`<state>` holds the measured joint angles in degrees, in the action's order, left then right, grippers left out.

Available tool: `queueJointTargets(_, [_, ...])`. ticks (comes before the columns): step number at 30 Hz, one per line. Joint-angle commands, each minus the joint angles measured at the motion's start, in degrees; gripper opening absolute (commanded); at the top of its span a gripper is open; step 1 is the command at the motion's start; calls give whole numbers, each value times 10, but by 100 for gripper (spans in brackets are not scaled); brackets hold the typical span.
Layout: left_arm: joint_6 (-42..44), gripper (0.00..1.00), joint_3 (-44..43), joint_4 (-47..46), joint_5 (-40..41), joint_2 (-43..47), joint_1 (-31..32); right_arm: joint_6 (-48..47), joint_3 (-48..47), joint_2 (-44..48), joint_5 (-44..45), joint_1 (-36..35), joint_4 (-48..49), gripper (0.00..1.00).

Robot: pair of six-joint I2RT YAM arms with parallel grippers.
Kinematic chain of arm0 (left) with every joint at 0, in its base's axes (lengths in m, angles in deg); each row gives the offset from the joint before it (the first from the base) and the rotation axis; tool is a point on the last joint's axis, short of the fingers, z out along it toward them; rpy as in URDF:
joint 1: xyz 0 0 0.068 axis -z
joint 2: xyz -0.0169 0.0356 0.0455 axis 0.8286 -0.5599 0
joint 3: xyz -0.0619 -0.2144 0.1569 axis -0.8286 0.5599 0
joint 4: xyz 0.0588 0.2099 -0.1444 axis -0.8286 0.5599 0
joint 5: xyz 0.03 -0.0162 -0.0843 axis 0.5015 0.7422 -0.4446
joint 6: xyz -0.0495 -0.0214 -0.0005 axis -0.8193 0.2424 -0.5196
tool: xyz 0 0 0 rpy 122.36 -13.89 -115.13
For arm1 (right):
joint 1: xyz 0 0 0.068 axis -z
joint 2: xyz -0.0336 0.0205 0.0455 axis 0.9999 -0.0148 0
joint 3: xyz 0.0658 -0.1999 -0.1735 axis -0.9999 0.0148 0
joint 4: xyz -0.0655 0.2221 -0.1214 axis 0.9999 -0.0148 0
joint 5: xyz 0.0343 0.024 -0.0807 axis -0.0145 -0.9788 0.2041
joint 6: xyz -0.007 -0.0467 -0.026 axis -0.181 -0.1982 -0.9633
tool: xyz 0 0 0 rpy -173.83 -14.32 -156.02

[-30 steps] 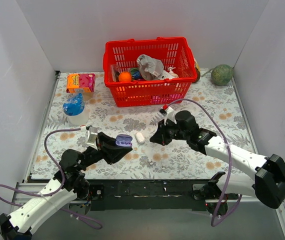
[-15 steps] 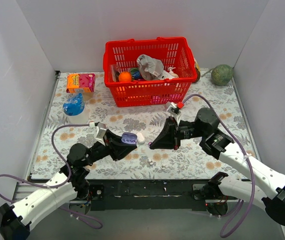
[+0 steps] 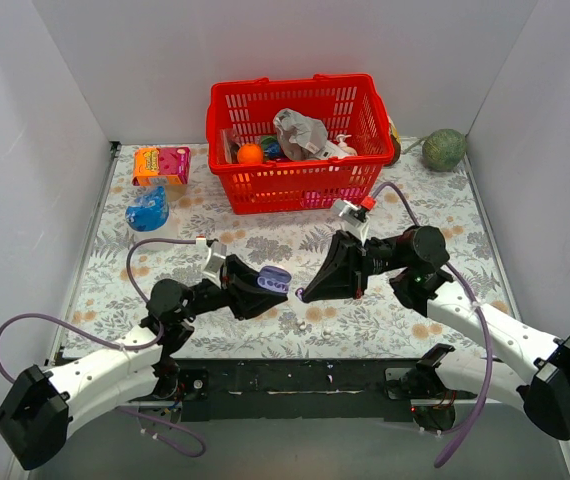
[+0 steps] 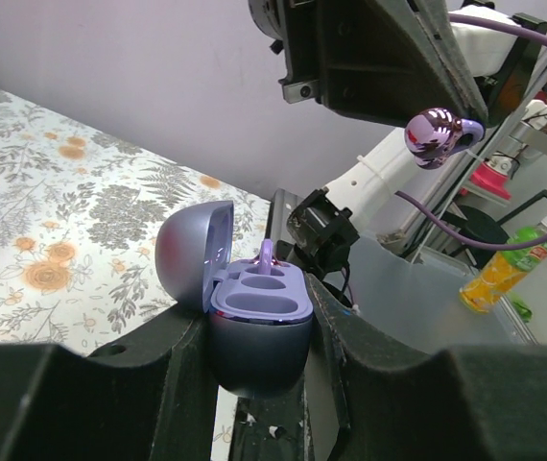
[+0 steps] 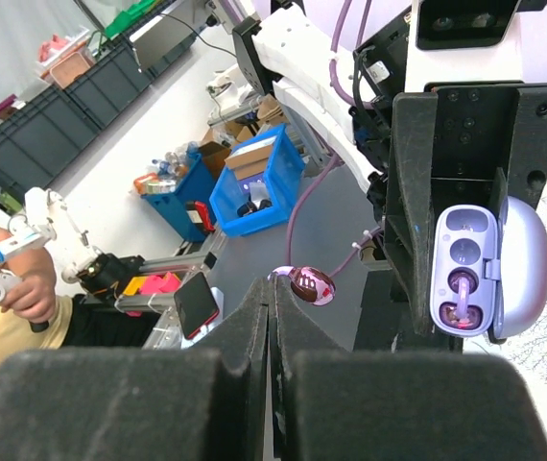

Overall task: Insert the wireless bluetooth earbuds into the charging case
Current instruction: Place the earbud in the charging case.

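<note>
A flowered table (image 3: 435, 230) between white walls carries a red basket (image 3: 295, 190) at the back. In front of it the two arms meet nose to nose.

The left gripper (image 3: 265, 285) clamps the charging case (image 3: 275, 279) by its lower shell, with the lid swung open. The right gripper (image 3: 303, 294) is pinched tight on a glossy purple earbud (image 4: 443, 135) at its very tips. The bud sits just beyond the case's open face, near it but apart.

Only the sides of the case's lower shell are hidden by the left fingers. Something pale purple stands in one well; whether it is a seated bud I cannot tell. The pale piece seen beside the case a second ago cannot be made out now.

Since then the left jaws have carried the case toward the right arm, and the right jaws have swung up to face it.
</note>
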<state>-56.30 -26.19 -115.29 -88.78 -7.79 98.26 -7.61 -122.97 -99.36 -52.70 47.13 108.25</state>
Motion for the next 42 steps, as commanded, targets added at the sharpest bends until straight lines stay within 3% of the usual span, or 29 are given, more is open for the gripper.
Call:
queueJointTargets(1, [-21, 0, -15, -85, -34, -25, -2, 47, 7, -9, 13, 2, 92, 1])
queueJointTargets(5, [-23, 0, -21, -88, -35, -38, -1, 26, 0, -12, 27, 1, 60, 1])
queueJointTargets(10, [-21, 0, -43, -56, -43, -56, 0, -68, -29, -5, 54, 1, -91, 1])
queueJointTargets(13, [-18, 0, -53, -38, -47, -69, 4, -83, -35, -8, 63, 1, -115, 1])
queueJointTargets(26, [-13, 0, -64, -34, -52, -105, 29, -91, -45, -29, 69, -10, -123, 1])
queueJointTargets(42, [-14, 0, -69, -42, -65, -115, 49, -174, -72, -47, 78, -13, -242, 1])
